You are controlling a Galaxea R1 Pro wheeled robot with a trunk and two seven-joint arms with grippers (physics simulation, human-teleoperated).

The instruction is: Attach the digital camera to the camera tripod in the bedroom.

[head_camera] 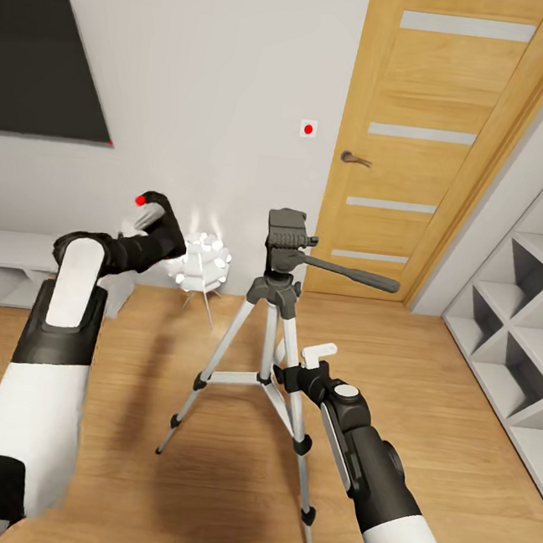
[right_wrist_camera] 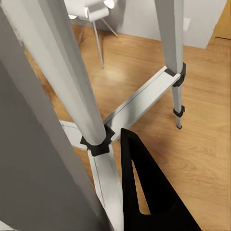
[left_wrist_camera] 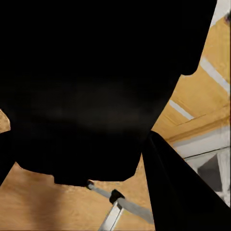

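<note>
I had the digital camera (head_camera: 153, 214) clenched in my left hand (head_camera: 160, 227), raised left of the camera tripod (head_camera: 268, 364); its pan head (head_camera: 285, 238) lay rightward, level. My right hand (head_camera: 309, 367) clasped a tripod leg.

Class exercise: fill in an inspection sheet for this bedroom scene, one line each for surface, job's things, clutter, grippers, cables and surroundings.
Surface: light wood floor.
Job's things: camera tripod upright, head bare; digital camera held up beside it.
Clutter: white ball lamp behind tripod.
Grippers: left gripper shut on digital camera; right gripper at a tripod leg, grip unclear.
Cables: nothing seen.
Surroundings: wooden door, cube shelves.
</note>
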